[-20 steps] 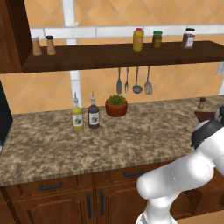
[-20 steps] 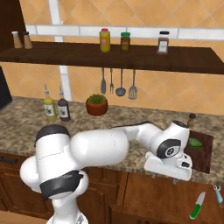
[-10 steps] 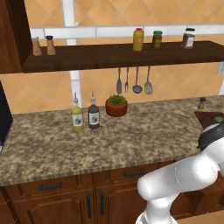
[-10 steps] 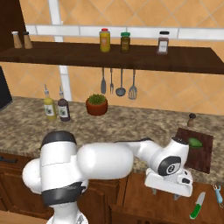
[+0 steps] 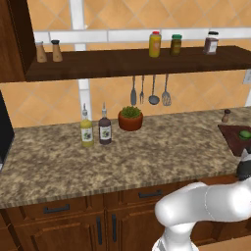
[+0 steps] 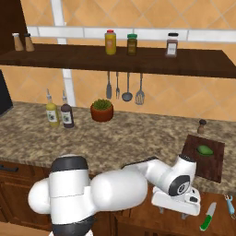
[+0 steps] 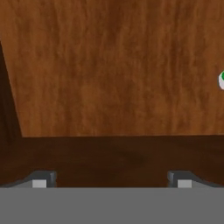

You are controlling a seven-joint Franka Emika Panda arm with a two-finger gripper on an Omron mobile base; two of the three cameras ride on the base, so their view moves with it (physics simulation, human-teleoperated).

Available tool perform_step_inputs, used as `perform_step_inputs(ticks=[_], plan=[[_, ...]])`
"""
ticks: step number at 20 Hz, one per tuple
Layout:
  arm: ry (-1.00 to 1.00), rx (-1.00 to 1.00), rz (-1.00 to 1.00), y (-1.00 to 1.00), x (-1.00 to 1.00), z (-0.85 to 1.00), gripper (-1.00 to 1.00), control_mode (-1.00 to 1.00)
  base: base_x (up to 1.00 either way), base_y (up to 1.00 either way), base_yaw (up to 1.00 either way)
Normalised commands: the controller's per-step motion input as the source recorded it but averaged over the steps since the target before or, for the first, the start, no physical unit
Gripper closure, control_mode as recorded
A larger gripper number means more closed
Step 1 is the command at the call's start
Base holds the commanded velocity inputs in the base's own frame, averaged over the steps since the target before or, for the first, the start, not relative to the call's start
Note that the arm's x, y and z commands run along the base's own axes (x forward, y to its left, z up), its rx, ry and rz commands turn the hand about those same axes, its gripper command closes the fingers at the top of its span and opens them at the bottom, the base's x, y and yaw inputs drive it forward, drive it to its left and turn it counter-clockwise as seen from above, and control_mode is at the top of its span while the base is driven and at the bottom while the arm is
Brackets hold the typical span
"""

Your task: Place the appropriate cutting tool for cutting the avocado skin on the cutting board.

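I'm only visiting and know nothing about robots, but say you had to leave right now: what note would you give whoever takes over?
Gripper: open and empty, fingertips wide apart, facing brown wood inside the open drawer.
Avocado: lying on the cutting board, at the right end of the counter.
Knife with a green handle: in the drawer below the board, beside a blue-handled tool.
Done: the arm is lowered to the drawer.
Left: grasp the knife, lift it, set it on the board next to the avocado.
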Motion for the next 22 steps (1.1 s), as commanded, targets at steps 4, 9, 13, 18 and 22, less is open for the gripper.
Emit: perform_step_inputs(ticks=[4, 9, 13, 18, 22], plan=[[0.01, 0.00, 0.01, 0.00, -0.03, -0.42, -1.00, -1.00, 0.00, 0.00, 0.00], [0.03, 0.00, 0.03, 0.00, -0.17, -0.37, -1.00, -1.00, 0.00, 0.00, 0.00], [0.07, 0.00, 0.04, -0.03, -0.36, -0.22, -1.00, -1.00, 0.00, 0.00, 0.00], [0.07, 0.00, 0.04, -0.10, -0.57, -0.07, -1.00, -1.00, 0.00, 0.00, 0.00], [0.09, 0.00, 0.00, -0.01, -0.60, 0.00, -1.00, -1.00, 0.00, 0.00, 0.00]])
